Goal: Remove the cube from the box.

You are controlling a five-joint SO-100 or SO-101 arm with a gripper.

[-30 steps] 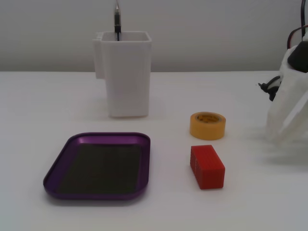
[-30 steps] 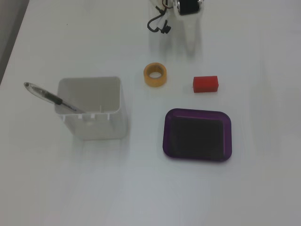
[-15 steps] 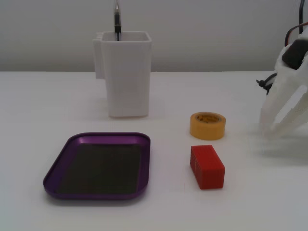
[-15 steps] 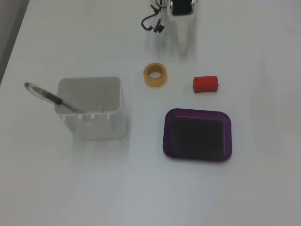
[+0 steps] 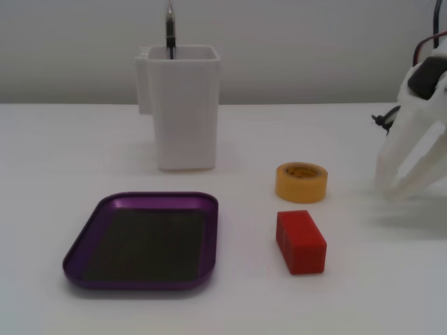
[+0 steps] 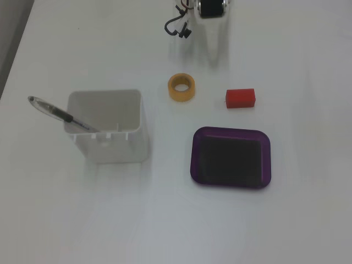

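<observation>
Already we find the cube (image 5: 301,241) lying right of the empty box (image 5: 142,278) (task seemingly done), our gripper (image 5: 392,190) shut, holding nothing.

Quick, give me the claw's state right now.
Claw: closed and empty, fingers together above the table, apart from the cube and the tape roll.

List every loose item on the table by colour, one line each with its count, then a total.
Red: 1, the cube
Purple: 1, the tray
Yellow: 1, the tape roll
White: 1, the square container
Dark: 1, the pen in that container
Total: 5
</observation>
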